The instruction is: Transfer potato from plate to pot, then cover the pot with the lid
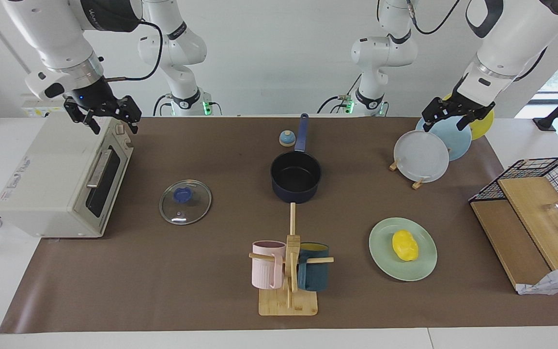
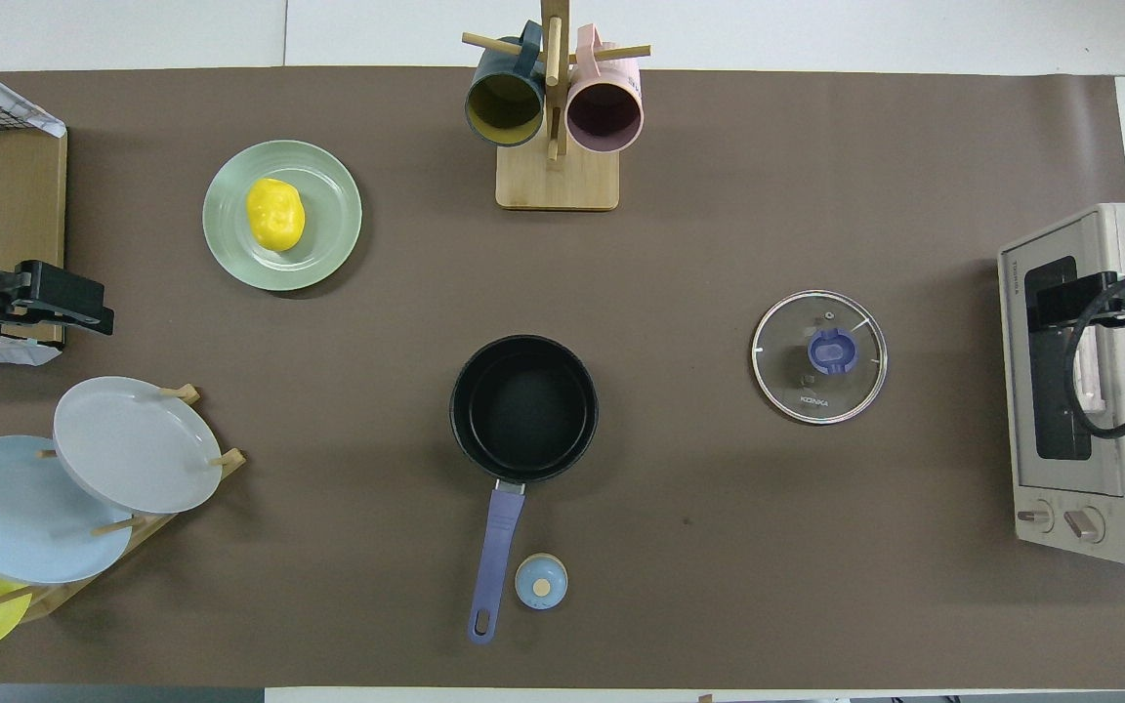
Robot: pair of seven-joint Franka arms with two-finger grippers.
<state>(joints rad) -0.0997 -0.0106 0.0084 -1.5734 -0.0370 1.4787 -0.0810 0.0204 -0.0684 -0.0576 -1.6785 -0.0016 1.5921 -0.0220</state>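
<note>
— Two grippers, both up in the air. Where is each?

— Left gripper (image 1: 458,114) hangs over the mat beside the rack of upright plates (image 1: 422,156) at its own end of the table; right gripper (image 1: 102,112) hangs over the oven (image 1: 61,179) at the other end. Neither touches anything.

— Jaws?

— Both spread, fingers apart, nothing between them.

— What lies out from the left one?

— Below it bare mat, beside the rack. Farther from the robots than the rack, still at that end, sits the plate (image 1: 380,254) flat on the brown mat (image 1: 162,286), with the potato (image 1: 405,245) lying on it, a bit off centre.

— And toward the middle?

— Pot (image 1: 296,177), upright and bare inside, about midway between the two grippers, its handle pointing at the robots. A small bell (image 1: 286,138) stands just beside that handle. Farther from the robots than the pot is the mug tree (image 1: 289,271), holding a pink mug (image 1: 268,264) and a teal mug (image 1: 314,274).

— Out from the right one?

— Oven beneath it, door facing the mat. Lid (image 1: 185,201) lies flat, knob up, between oven and pot, well apart from the pot.
</note>
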